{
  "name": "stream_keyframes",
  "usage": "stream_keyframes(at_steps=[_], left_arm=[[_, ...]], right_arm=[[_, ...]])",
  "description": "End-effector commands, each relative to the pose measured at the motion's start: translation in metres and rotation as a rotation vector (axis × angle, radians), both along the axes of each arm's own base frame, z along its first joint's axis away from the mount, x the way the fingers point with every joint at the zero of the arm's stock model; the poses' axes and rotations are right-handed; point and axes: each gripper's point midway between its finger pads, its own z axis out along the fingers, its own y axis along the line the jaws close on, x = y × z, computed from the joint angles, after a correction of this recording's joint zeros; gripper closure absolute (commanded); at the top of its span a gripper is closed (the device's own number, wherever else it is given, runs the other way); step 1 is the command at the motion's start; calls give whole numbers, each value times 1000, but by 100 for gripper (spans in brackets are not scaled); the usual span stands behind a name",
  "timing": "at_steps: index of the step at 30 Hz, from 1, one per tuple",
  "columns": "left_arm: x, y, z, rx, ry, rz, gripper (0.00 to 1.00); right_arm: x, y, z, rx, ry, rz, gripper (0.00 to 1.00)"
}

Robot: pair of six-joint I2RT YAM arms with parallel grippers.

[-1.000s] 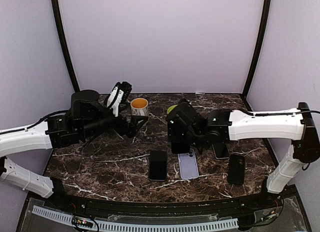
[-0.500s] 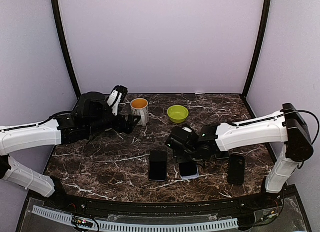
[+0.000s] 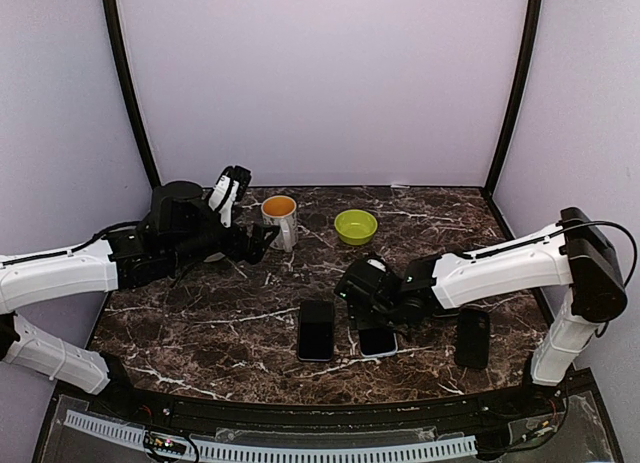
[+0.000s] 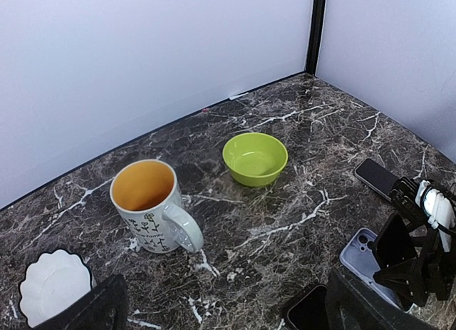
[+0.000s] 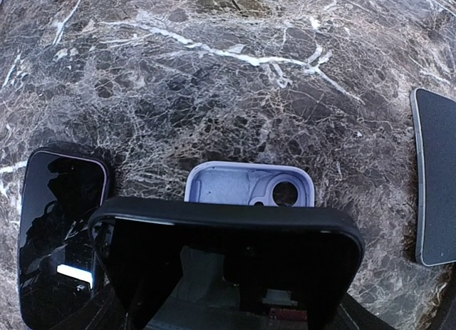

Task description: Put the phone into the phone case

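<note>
My right gripper (image 3: pixel 373 305) is shut on a black phone (image 5: pixel 228 266) and holds it low over the lavender phone case (image 5: pixel 249 186). The phone covers most of the case; only the case's camera-hole end shows past the phone's top edge. In the top view the phone (image 3: pixel 377 340) lies over the case, with a lavender rim showing at its near end. My right fingers are hidden behind the phone. My left gripper (image 3: pixel 262 245) is open and empty, hovering by the mug at the back left.
A second black phone (image 3: pixel 316 330) lies just left of the case. Another dark phone (image 3: pixel 472 336) lies to the right, and one more (image 5: pixel 434 174) near my right arm. A white mug (image 4: pixel 146 202), a green bowl (image 4: pixel 255 157) and a small white dish (image 4: pixel 53 287) stand at the back.
My right gripper has come down and forward with the phone onto the lavender case, which lay uncovered one second ago. My left arm has shifted slightly.
</note>
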Motion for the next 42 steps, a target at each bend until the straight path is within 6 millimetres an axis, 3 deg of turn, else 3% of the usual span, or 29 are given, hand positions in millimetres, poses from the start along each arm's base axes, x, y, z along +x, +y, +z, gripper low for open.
stream_keyframes(at_steps=[1, 10, 16, 20, 26, 30, 37, 39, 42], left_arm=[[0, 4, 9, -10, -39, 4, 1], [0, 2, 6, 3, -41, -10, 1], [0, 2, 4, 13, -43, -11, 1], [1, 2, 3, 16, -42, -12, 1], [1, 2, 2, 19, -39, -11, 1], [1, 1, 1, 21, -38, -11, 1], [1, 0, -1, 23, -34, -14, 1], [1, 1, -1, 23, -35, -13, 1], [1, 0, 0, 22, -35, -16, 1]], right_arm=[[10, 11, 22, 83, -73, 9, 100], [20, 19, 130, 259, -365, 71, 100], [17, 25, 190, 334, -502, 176, 100], [-1, 38, 237, 436, -603, 340, 100], [-60, 61, 297, 618, -761, 763, 100], [-72, 61, 307, 611, -791, 846, 100], [-69, 62, 310, 593, -773, 834, 100], [-50, 53, 303, 566, -751, 709, 100], [-13, 36, 270, 469, -655, 479, 100]])
